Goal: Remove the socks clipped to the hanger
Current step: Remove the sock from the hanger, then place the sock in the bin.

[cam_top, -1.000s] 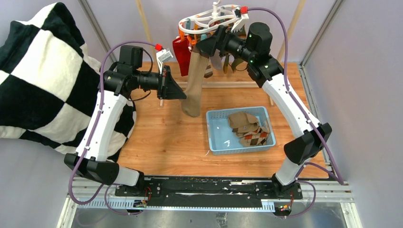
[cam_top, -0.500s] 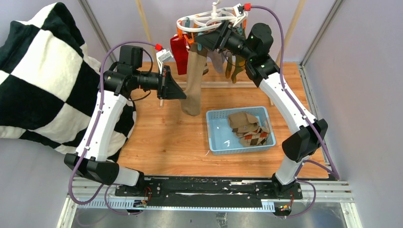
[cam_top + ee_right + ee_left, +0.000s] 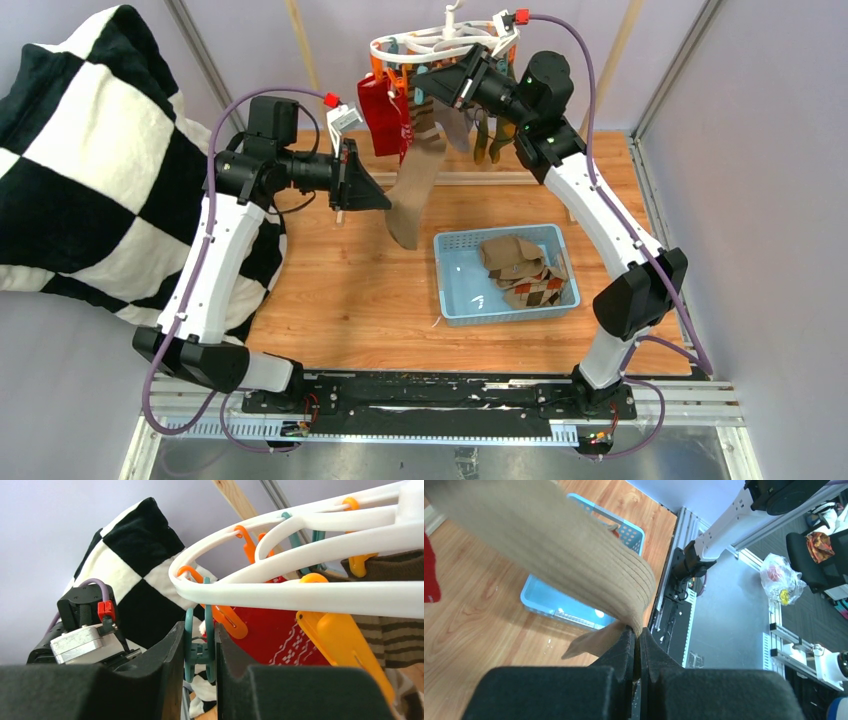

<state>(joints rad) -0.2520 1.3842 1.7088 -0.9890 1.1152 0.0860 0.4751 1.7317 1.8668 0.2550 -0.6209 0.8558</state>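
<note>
The white oval hanger [image 3: 440,45] hangs at the top centre with several socks clipped to it. Among them is a red snowflake sock [image 3: 383,115]; a long taupe sock [image 3: 415,185] has come off the hanger. My left gripper [image 3: 385,197] is shut on that taupe sock's edge [image 3: 638,630], and its ribbed cloth [image 3: 549,545] drapes above the jaws. My right gripper [image 3: 200,630] is up at the hanger's rim [image 3: 300,592], its jaws squeezed on a teal clothespin [image 3: 200,650]. Beside it hang the red sock [image 3: 280,635], an orange pin [image 3: 345,645] and a striped sock [image 3: 400,645].
A blue basket [image 3: 450,290] on the wooden table holds several socks [image 3: 520,270]; its rim [image 3: 574,612] shows in the left wrist view too. A black-and-white checkered blanket [image 3: 90,170] fills the left side. A wooden rack rail [image 3: 500,178] runs behind the basket.
My right gripper has risen to the hanger's rim and closed on the teal clothespin. The taupe sock now hangs slanted and the red sock has swung. The left arm has stayed put.
</note>
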